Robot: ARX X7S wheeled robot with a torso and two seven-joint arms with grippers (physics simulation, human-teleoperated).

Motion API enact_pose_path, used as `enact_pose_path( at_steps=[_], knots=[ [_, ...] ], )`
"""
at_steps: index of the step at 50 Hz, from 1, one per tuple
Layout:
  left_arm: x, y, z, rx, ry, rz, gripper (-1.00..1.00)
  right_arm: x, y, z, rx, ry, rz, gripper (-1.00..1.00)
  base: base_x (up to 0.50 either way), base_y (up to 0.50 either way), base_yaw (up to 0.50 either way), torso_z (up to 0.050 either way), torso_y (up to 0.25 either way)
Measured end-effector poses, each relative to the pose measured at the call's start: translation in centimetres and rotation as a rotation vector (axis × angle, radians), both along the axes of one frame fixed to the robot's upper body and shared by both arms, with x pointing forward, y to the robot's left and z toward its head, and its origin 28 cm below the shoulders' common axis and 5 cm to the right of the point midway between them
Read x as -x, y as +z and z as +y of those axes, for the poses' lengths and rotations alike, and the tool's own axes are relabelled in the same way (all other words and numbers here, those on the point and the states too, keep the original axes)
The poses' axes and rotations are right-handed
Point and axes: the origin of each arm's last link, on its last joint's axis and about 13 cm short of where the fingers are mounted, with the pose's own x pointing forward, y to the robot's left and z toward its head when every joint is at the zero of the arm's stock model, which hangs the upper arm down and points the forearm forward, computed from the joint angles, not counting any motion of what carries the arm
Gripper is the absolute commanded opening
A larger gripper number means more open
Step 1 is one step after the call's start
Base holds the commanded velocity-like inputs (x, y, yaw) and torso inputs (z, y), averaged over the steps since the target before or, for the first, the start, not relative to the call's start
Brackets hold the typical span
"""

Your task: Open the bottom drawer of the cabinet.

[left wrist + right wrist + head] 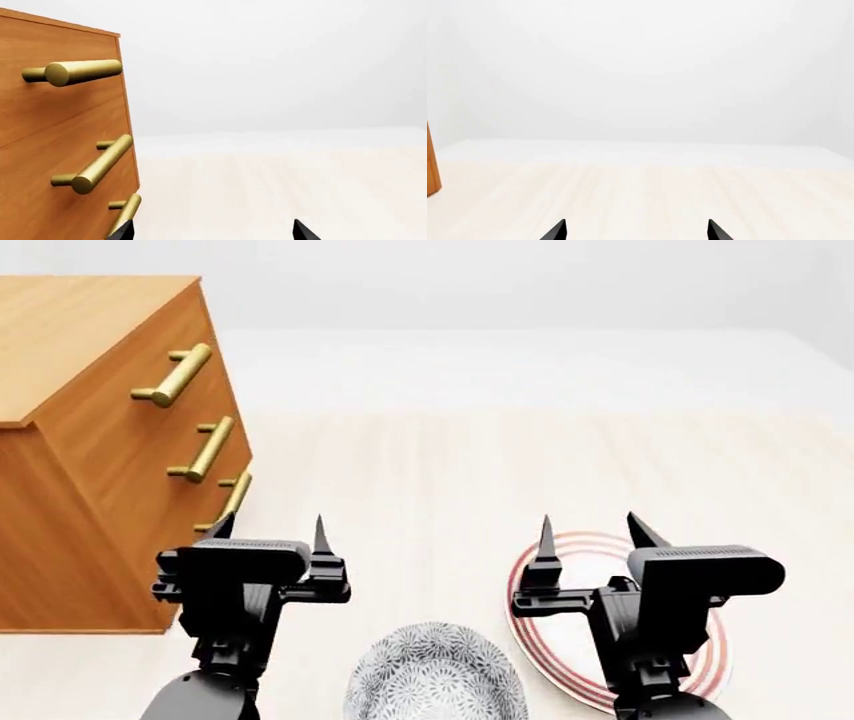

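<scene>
The orange-brown cabinet (94, 440) stands at the left of the head view, its three drawers shut. The bottom drawer (187, 540) has a brass bar handle (234, 498), below the middle and top handles. My left gripper (271, 528) is open and empty; one fingertip is just beside the bottom handle's near end. In the left wrist view the cabinet (40, 125) fills one side, the bottom handle (127, 212) is next to one fingertip (122, 231), and the gripper (212, 231) is open. My right gripper (587, 527) is open and empty, over the table, also in its wrist view (636, 230).
A white plate with red rings (581, 645) lies under my right arm. A patterned grey-white bowl (434, 675) sits at the front, between the arms. The pale wooden tabletop (441, 470) stretches ahead to a white wall.
</scene>
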Motion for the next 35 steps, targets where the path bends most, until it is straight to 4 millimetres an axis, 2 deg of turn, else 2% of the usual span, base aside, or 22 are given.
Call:
enact_pose_path(
  at_steps=[9,16,35],
  knots=[
    [-1.3,0.8,0.5,-0.158,0.071,-0.021,1.0,0.0,0.0,0.0,0.004,0.003,-0.004,1.0,0.0,0.0,0.0,0.0,0.0],
    [-3.0,1.4,1.0,-0.353,0.084,-0.009,1.0,0.0,0.0,0.1,0.006,0.004,-0.005,1.0,0.0,0.0,0.0,0.0,0.0],
    [-8.5,0.1,0.6,-0.76,0.086,0.074,1.0,-0.3,0.2,0.2,0.012,0.009,-0.008,1.0,0.0,0.0,0.0,0.0,0.0]
  ],
)
